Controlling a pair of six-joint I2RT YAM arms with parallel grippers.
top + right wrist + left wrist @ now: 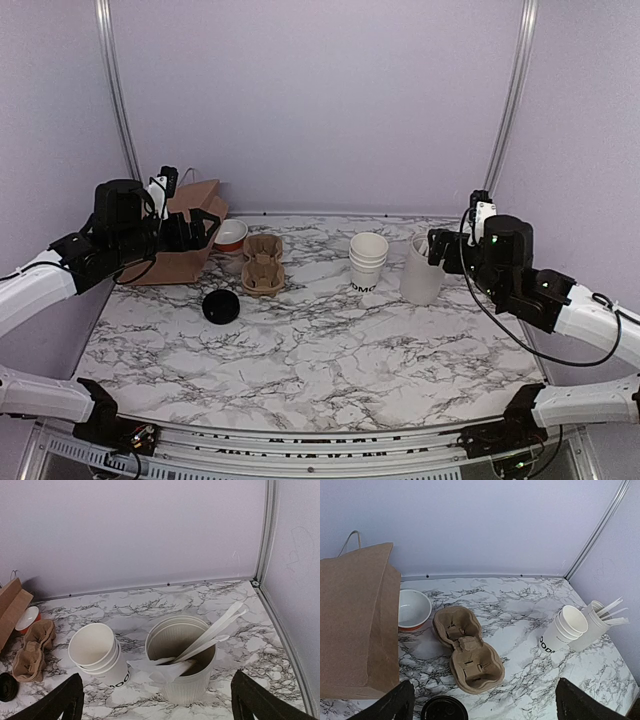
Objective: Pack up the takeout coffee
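Both grippers hung with their jaws spread wide, holding and touching nothing. Left gripper hovered over the far left of the table, in front of the brown paper bag. Right gripper hovered at the far right, just in front of the tub.

That ribbed white tub stood upright with white plastic utensils leaning out of it toward the right wall and a folded white wrapper at its near rim. Just left of it stood a stack of white cups, nested mouth up. The lettered cup sat at the bottom, with black print low on its side. A black lid lay flat well to the left, near the front of a cardboard carrier with its two wells facing up. A bowl, white inside and orange outside, sat between carrier and bag.
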